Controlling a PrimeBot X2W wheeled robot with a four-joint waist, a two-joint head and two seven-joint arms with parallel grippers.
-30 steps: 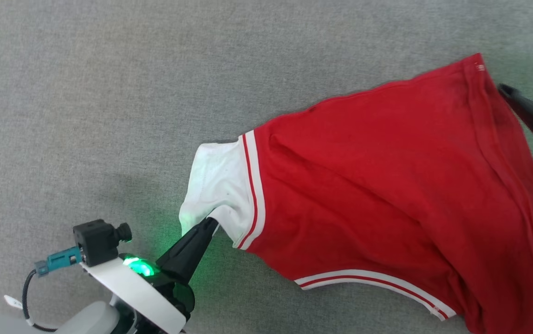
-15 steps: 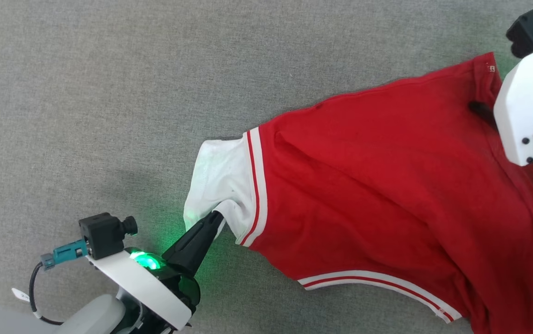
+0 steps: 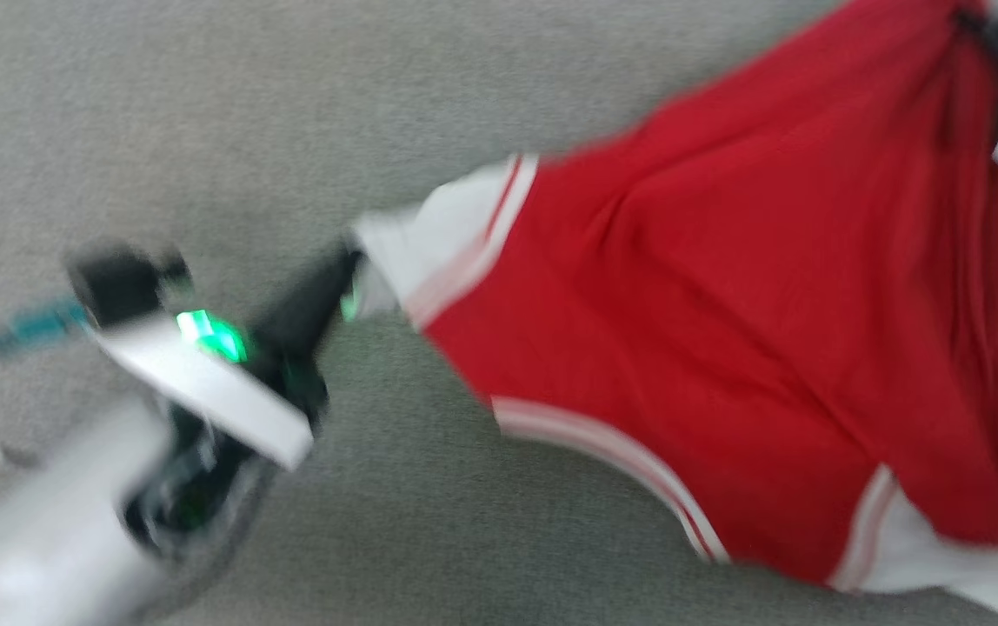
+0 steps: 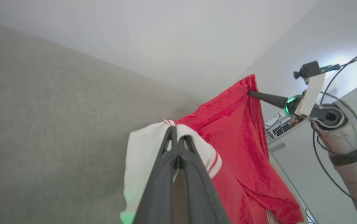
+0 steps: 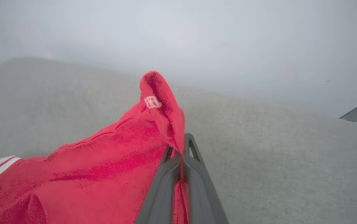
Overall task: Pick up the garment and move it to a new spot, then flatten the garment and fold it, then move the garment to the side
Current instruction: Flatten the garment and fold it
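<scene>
Head view, blurred: red jersey (image 3: 725, 304) stretched over the grey surface (image 3: 160, 104). Left gripper (image 3: 349, 265) at its white sleeve end, right gripper (image 3: 973, 22) at its far red corner.

Left wrist view: left fingers pressed together on the white lining; jersey hangs between both grippers.

Right wrist view: right fingers closed, pinching the red hem.

Grey tabletop (image 3: 160, 104) under a felt-like cover, evenly grained and flat across its bare stretches. Rounded at one far corner in the right wrist view, backed there by a pale wall (image 5: 197, 31). Over it a red jersey (image 3: 725, 304) with white striped trim, hanging slantwise, held up at two ends. Too blurred in the head view to tell whether the white lower corner touches the cover.
</scene>
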